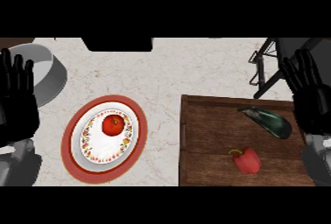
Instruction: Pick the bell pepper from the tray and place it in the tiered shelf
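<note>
Fingers straight and empty, the right hand (pixel 311 94) hovers beside the tray (pixel 207 131), apparently before reaching near-left to the untouched bell pepper (pixel 247 160).

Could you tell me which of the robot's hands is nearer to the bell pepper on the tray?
The right hand, open at the view's right edge, up and to the right of the bell pepper. The left hand rests open at the far left edge, beyond the plate.
</note>
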### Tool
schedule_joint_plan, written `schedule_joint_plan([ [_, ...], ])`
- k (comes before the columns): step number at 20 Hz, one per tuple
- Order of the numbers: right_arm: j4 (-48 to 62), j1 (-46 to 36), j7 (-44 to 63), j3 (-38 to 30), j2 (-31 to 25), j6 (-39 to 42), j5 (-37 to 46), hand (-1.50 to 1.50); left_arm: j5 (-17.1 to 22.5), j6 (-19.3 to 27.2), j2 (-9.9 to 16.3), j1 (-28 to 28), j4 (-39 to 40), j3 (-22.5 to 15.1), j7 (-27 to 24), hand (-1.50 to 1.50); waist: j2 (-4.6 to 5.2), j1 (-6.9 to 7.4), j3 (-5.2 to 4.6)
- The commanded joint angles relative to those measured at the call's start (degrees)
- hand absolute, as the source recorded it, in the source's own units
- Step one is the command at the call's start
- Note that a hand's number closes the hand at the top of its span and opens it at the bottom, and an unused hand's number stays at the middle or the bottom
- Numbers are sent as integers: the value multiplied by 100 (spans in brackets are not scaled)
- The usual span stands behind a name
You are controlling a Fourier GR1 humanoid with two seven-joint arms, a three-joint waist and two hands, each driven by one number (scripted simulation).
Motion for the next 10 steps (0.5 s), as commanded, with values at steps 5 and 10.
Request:
schedule_joint_plan([
  [5,-726,-25,-986,-439,-1410,1373,260,150,-13,-591,414,959,1115,-725,1368,0,157,-279,91],
  [10,516,809,-1112,-813,-2120,1698,622,150,74,-1099,361,1187,1675,-1227,1928,0,179,-230,88],
])
